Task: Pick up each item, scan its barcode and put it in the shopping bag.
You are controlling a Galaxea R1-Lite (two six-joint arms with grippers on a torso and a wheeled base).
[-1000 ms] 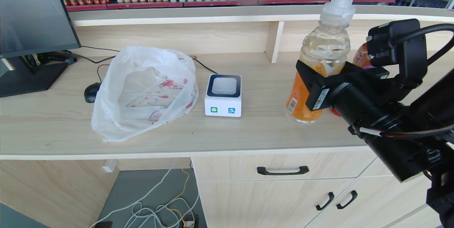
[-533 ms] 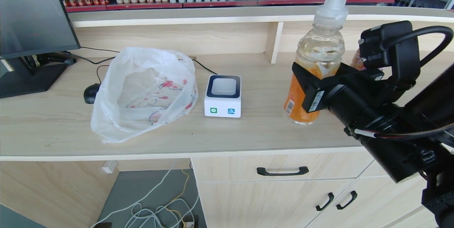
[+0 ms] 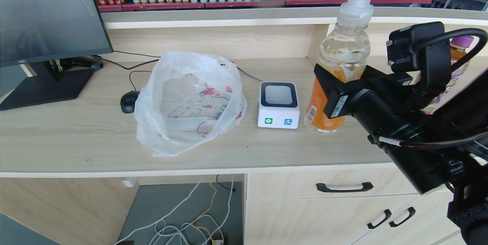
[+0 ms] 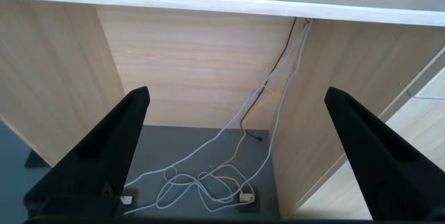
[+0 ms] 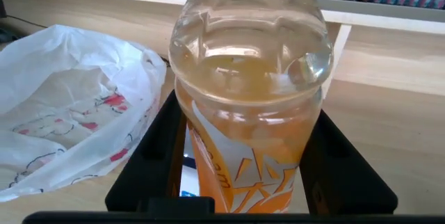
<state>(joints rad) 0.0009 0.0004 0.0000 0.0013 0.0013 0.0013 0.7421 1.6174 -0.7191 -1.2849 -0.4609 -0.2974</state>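
**Bottle in your right claw, scanner just to its left**

Your right claw is squeezed around the orange drink bottle. The bottle stands straight up. The scanner sits just beside it on the left, and the shopping bag is past that. Your left claw hangs spread wide, low under the counter. Your arm hides most of another bottle.

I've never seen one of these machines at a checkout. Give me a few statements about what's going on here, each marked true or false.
1. The right pincer grips an orange bottle upright. True.
2. The bottle has no cap. False: a pale cap is on.
3. The shopping bag sits left of the scanner. True.
4. The left pincer is clamped shut. False: it is open and empty, below the counter top.
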